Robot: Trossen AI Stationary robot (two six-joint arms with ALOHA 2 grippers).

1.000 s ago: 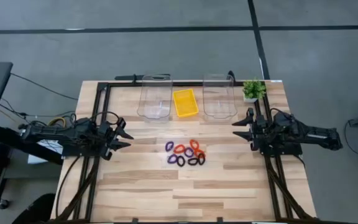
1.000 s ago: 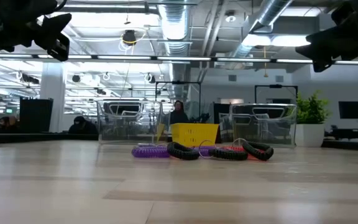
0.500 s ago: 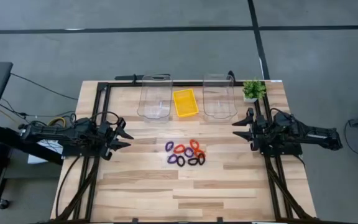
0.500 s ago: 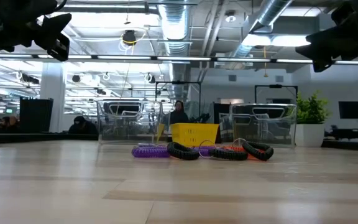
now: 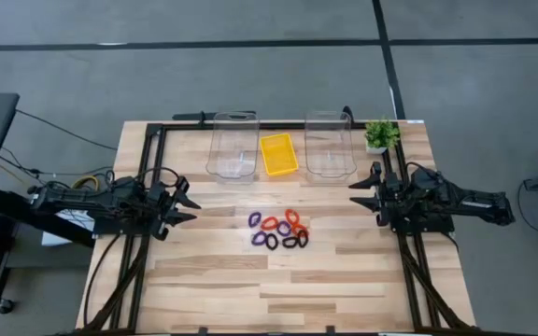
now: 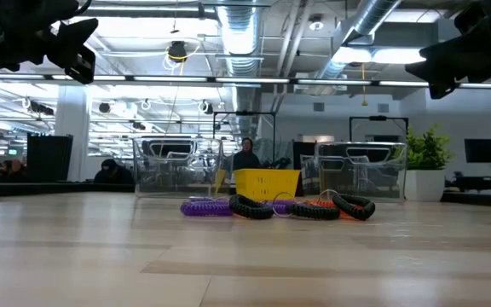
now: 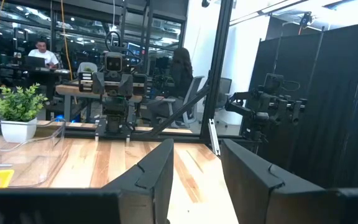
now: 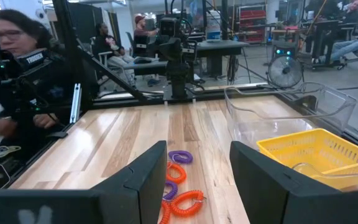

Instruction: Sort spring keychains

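The spring keychains (image 5: 278,231) lie in a loose cluster of purple, orange-red and black coils at the table's middle; they also show in the low view (image 6: 275,206) and in the right wrist view (image 8: 178,180). My left gripper (image 5: 188,209) hovers open near the table's left edge, fingers pointing toward the cluster. My right gripper (image 5: 358,194) hovers open near the right edge, facing the cluster. Both are well above the table (image 6: 228,264) and apart from the keychains.
Two clear plastic bins (image 5: 233,147) (image 5: 329,145) stand at the far side with a yellow tray (image 5: 278,153) between them. A small potted plant (image 5: 379,135) sits at the far right corner. A black frame (image 5: 152,149) borders the table. People show in the room beyond.
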